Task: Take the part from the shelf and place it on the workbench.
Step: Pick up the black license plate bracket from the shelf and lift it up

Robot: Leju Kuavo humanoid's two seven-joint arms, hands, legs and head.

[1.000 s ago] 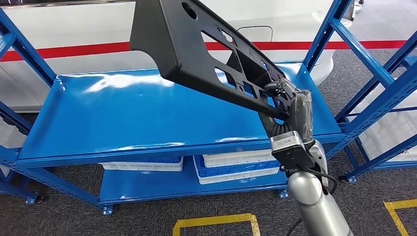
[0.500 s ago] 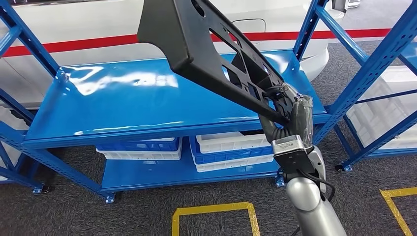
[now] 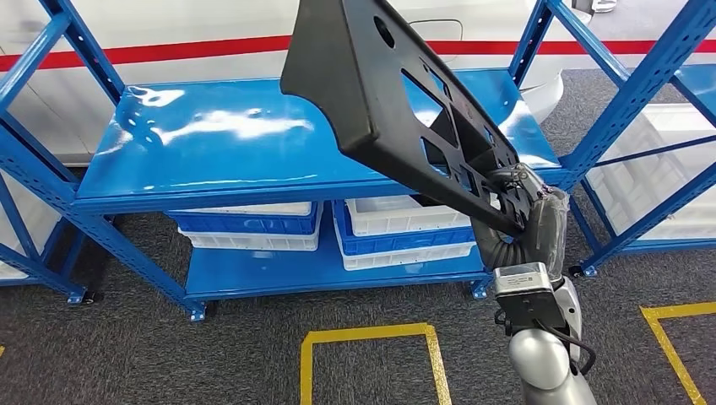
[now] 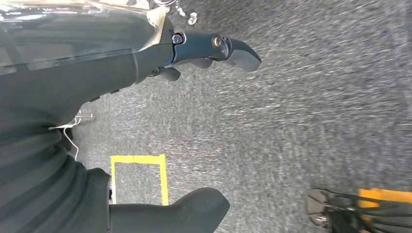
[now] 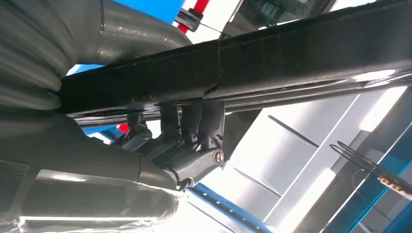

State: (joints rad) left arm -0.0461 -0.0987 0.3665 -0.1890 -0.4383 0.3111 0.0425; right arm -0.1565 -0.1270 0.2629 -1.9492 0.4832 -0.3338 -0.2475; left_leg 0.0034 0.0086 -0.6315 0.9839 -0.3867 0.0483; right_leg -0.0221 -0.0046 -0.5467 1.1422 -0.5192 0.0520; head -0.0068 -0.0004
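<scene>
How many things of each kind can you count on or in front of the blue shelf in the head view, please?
Black part, held by the right hand: 1
Blue and white crates on the lower shelf, left stack and right stack: 2 stacks
Yellow floor outlines, one in the middle, one at the right: 2
Total: 5

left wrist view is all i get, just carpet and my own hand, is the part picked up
Observer: Yes, the right hand holds the black part above the blue shelf.
Operator: fingers wrapped round it?
Observer: Right wrist view shows fingers curled around the part's edge.
Operator: and my left hand
Observer: The left hand holds nothing, fingers apart over the carpet.
</scene>
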